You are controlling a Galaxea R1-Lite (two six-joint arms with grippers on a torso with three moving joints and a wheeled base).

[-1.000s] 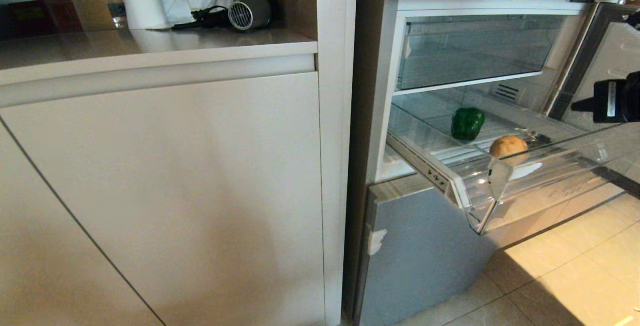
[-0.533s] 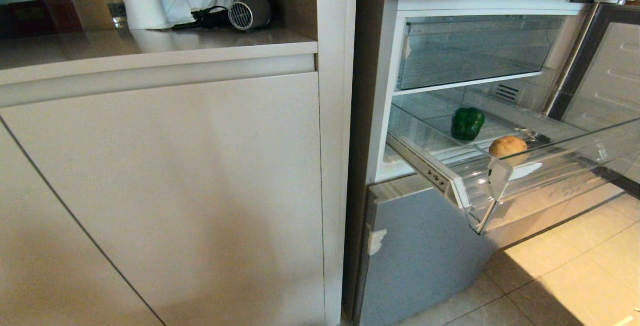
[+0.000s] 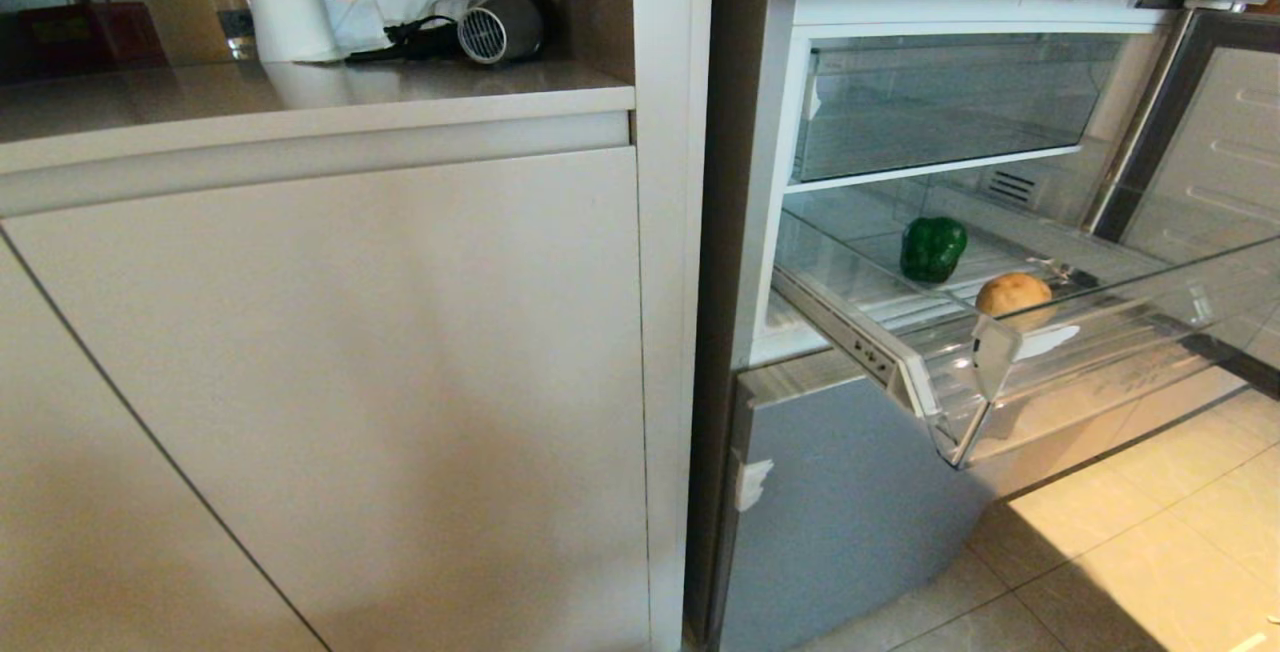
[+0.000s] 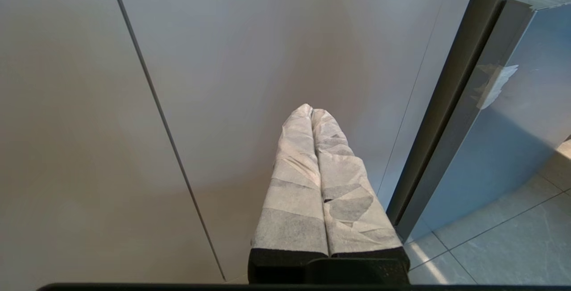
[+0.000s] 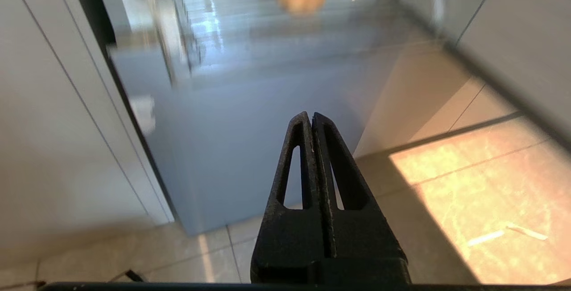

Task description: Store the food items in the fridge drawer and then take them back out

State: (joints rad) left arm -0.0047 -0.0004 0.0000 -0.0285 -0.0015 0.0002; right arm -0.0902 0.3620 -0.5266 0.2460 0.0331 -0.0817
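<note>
- The fridge drawer stands pulled out toward the floor on the right of the white cabinet, which leaves its clear tray reachable from above.
- The lowest fridge front below it is shut, a tape scrap on its left edge.
- The green bell pepper sits far back in the tray; the golden-brown lump lies nearer the front wall, the two apart. Both are stored, so the take-out half likely remains.
- The left gripper is parked low before the cabinet, padded fingers pressed together, empty.
- The right gripper hangs low in front of the lowest front, jaws together, holding nothing.
</note>
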